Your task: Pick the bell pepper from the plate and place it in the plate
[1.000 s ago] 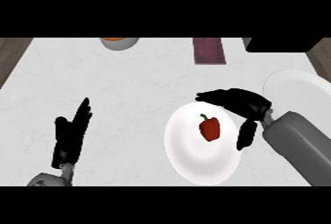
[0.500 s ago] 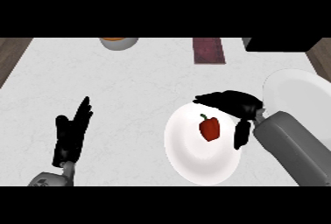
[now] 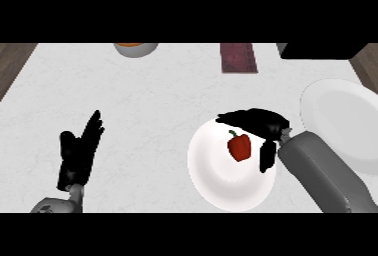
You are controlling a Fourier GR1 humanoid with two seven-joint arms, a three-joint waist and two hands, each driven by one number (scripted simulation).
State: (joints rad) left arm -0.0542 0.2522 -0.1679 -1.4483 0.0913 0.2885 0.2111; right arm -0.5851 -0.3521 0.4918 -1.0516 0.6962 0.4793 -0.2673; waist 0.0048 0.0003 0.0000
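— Where is the red bell pepper (image 3: 239, 147)?

— It lies on the white plate (image 3: 214, 175) near the counter's (image 3: 148, 100) front edge, stem pointing away from me. My right hand (image 3: 255, 122) is open over the plate's far rim, fingers nearly straight just beyond the pepper, thumb hanging down beside it; I cannot tell whether they touch it, and nothing is grasped.

— And the other hand?

— My left hand (image 3: 80, 152) rests open at the front left, fingers straight. A second white plate (image 3: 336, 115) sits at the right edge; a bowl (image 3: 136, 48) and a dark red board (image 3: 239, 58) line the back edge
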